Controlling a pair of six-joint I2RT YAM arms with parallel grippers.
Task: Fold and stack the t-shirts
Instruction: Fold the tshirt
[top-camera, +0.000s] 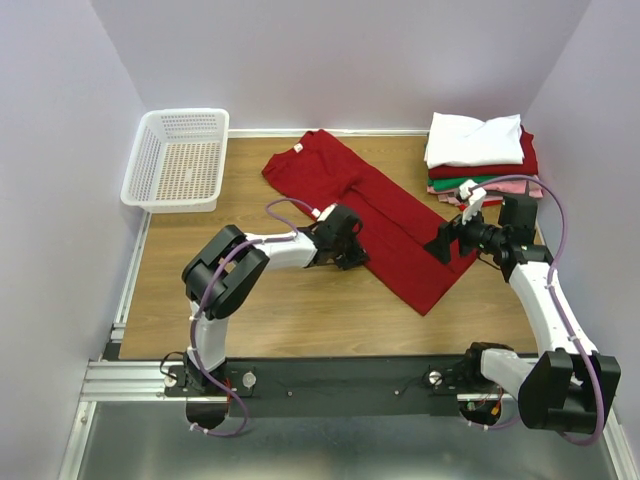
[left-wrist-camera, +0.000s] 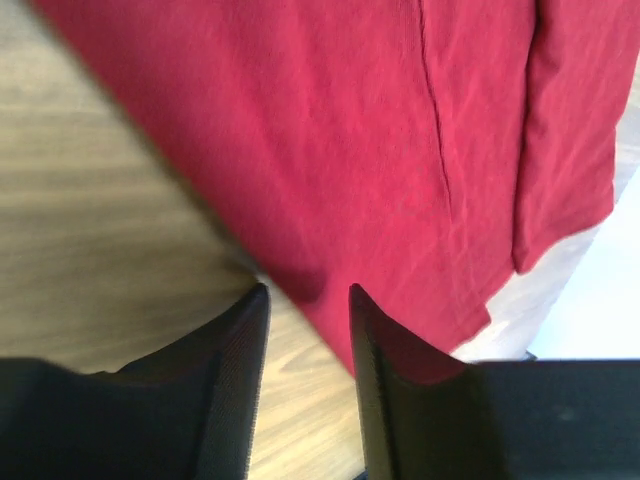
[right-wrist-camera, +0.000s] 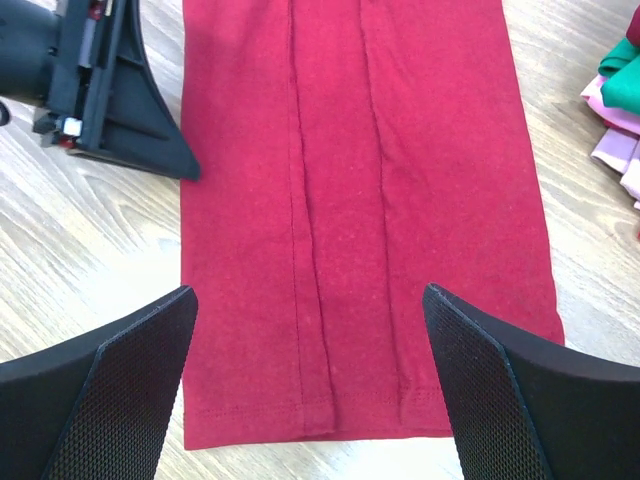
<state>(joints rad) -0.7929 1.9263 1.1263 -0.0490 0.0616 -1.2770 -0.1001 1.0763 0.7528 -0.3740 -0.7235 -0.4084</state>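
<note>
A large dark red t-shirt (top-camera: 385, 215) lies folded lengthwise into a long strip, slanting across the wooden table (top-camera: 300, 310). My left gripper (top-camera: 350, 252) sits low at the strip's near left edge. In the left wrist view its jaws (left-wrist-camera: 308, 292) stand narrowly apart, with the cloth edge (left-wrist-camera: 330, 310) and bare wood between the tips. My right gripper (top-camera: 447, 243) hovers over the strip's hem end (right-wrist-camera: 300, 425), wide open (right-wrist-camera: 310, 291) and holding nothing. A stack of folded t-shirts sits at the back right: white (top-camera: 475, 138) on top, then dark red (top-camera: 527, 158), green (top-camera: 470, 183) and pink (top-camera: 520, 185).
A white mesh basket (top-camera: 175, 160) stands at the back left corner. Pale walls close in the table at the back and both sides. The stack's green (right-wrist-camera: 625, 85) and pink (right-wrist-camera: 615, 150) edges show at the right of the right wrist view.
</note>
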